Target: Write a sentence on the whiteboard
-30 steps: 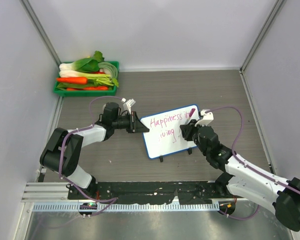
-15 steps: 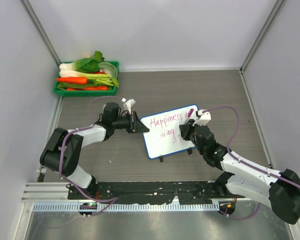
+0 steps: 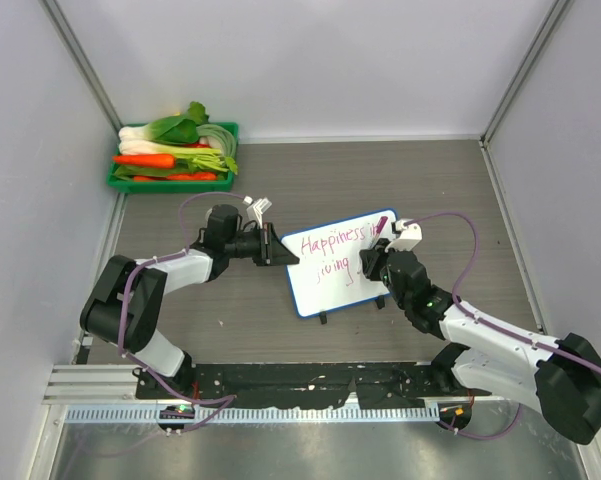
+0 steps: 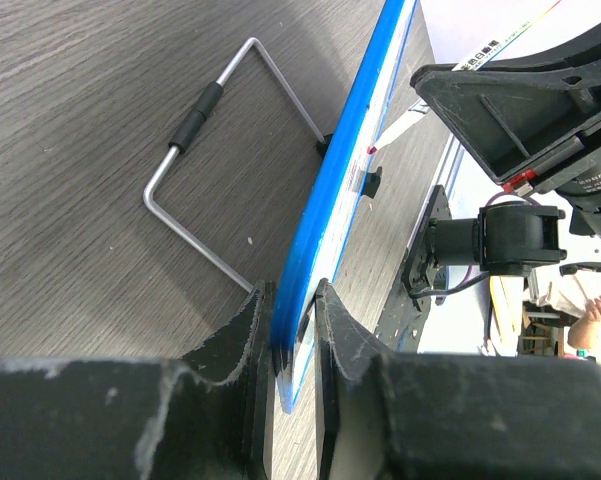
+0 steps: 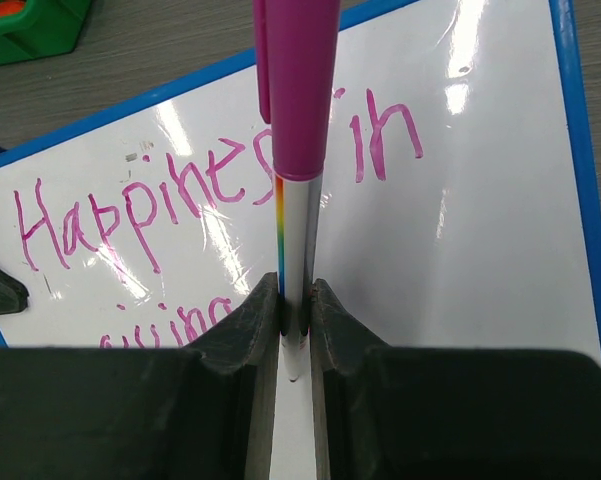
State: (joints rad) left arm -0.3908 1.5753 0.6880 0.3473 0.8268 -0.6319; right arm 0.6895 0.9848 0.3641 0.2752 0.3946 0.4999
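The whiteboard point(image 3: 325, 270) lies at the table's middle, white with a blue rim. Its pink sentence point(image 3: 332, 240) reads "Happiness in" with "giving" beneath, also seen in the right wrist view point(image 5: 130, 205). My left gripper point(image 3: 271, 245) is shut on the board's left edge; in the left wrist view the blue rim point(image 4: 330, 215) sits between the pads point(image 4: 295, 340). My right gripper point(image 3: 372, 262) is shut on a white marker with a pink cap point(image 5: 292, 110), held over the board's right part below "in". The marker's tip is close to the board's face.
A green tray point(image 3: 117, 183) of vegetables sits at the back left corner. A bent wire stand point(image 4: 195, 150) lies on the table under the board's left side. Walls close in the left, back and right sides.
My right gripper with the marker has shifted slightly left over the board. The left gripper and the board have not moved.
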